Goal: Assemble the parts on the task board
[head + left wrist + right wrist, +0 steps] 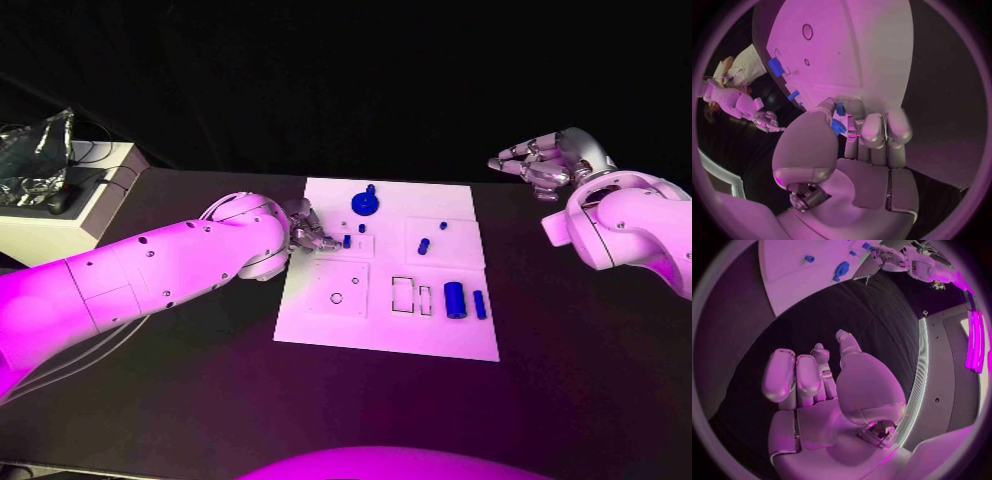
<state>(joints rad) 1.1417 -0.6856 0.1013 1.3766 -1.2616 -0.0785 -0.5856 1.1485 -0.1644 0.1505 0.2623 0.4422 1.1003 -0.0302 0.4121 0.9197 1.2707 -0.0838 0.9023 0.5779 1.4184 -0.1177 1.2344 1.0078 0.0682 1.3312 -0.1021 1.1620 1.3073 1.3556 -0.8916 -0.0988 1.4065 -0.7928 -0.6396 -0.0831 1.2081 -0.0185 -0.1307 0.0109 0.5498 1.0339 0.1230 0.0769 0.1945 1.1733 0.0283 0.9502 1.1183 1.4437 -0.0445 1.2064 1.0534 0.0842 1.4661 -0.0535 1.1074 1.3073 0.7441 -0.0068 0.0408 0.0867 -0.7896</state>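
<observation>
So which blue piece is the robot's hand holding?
The small blue piece pinched in the left hand, at the task board's left side. The other blue pieces lie or stand on the board untouched.

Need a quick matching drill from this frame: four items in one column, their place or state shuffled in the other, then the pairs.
Items
1. left hand
2. right hand
3. large blue cylinder
4. round blue part with a post

Places or states
A. lying near the task board's right edge, beside a thinner blue piece
B. raised off the board past its far right corner, holding nothing
C. standing near the board's far edge
D. at the board's left edge, fingers pinching a small blue part

Pairs: 1-D, 2-B, 3-A, 4-C
</observation>
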